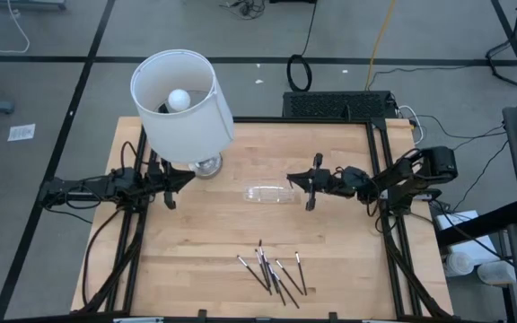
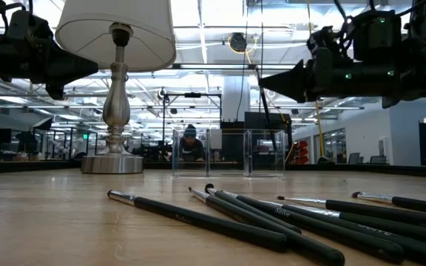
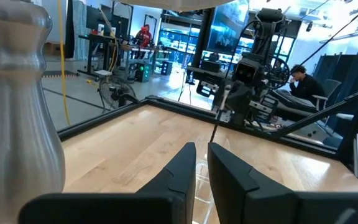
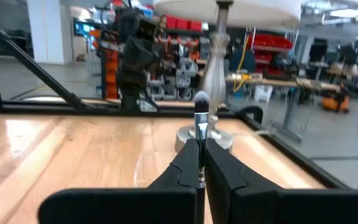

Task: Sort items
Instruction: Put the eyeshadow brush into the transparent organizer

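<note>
Clenching one brush in our right hand above the clear tray at mid-worktop, ready to drop it in, our left hand nearly closed, empty, waiting beside the lamp.

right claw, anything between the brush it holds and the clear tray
Nothing visible does. The right claw is shut on a brush, which hangs over the tray's right end, with only open air between them. The lamp stands on the tray's far side, near the left claw.
</note>
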### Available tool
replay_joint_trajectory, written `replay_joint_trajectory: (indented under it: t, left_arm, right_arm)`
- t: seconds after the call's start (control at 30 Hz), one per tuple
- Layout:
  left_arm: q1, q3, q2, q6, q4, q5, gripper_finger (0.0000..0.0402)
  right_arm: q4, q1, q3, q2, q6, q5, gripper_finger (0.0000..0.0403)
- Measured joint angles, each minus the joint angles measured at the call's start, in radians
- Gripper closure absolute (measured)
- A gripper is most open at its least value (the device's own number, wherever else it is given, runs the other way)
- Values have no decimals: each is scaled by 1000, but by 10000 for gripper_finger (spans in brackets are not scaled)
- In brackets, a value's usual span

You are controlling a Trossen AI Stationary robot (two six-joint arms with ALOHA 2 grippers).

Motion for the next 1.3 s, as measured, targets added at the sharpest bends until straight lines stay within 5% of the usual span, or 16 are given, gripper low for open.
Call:
replay_joint_trajectory:
  t: [0.8, 1.3]
  left_arm:
    - [0, 0, 0, 4, 2, 0, 353]
    - [0, 0, 0, 3, 2, 0, 353]
  right_arm:
    - [-232, -2, 66, 1, 70, 47, 402]
    - [-239, -2, 66, 1, 77, 48, 341]
